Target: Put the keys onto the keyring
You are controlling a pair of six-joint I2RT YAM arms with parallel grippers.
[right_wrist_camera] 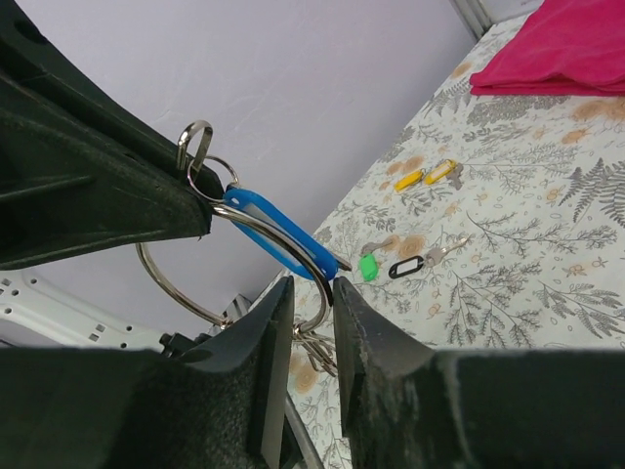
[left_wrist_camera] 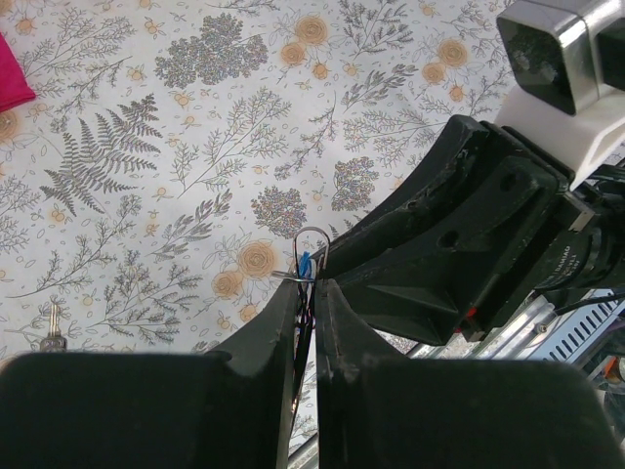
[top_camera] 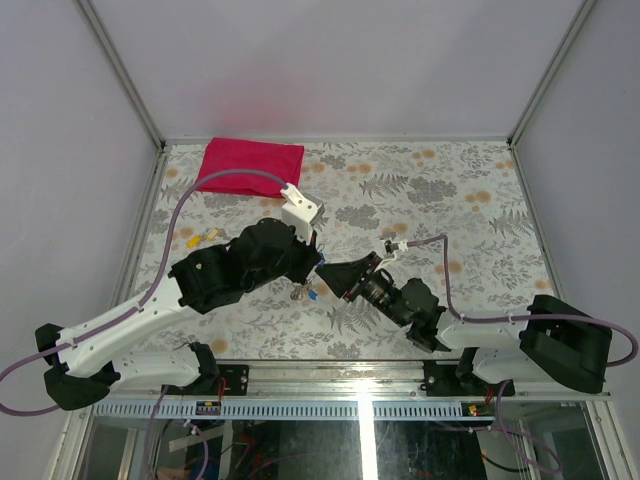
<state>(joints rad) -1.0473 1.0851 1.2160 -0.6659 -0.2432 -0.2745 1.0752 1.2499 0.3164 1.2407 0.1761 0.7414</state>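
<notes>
Fingers of the right gripper (right_wrist_camera: 312,285) stand narrowly apart around the keyring (right_wrist_camera: 200,161) wire; whether they pinch it I cannot tell. The left gripper (left_wrist_camera: 311,285) is clamped on that ring cluster, holding it above the table (right_wrist_camera: 547,293). One blue key (right_wrist_camera: 269,230) seems already threaded, so the job looks partly done; a second blue one is not made out. Beyond lie a green tag (right_wrist_camera: 367,266), dark oval clip (right_wrist_camera: 405,267), loose key (right_wrist_camera: 444,252), yellow tags (right_wrist_camera: 410,180) and pink cloth (right_wrist_camera: 562,49), none obstructing.

A keyring (right_wrist_camera: 187,145) of thin silver wire loops is held raised in the air, a small ring is linked above a large loop, a bright blue-headed key (right_wrist_camera: 283,242) is laid slantwise across that loop, tilted down to the right
</notes>
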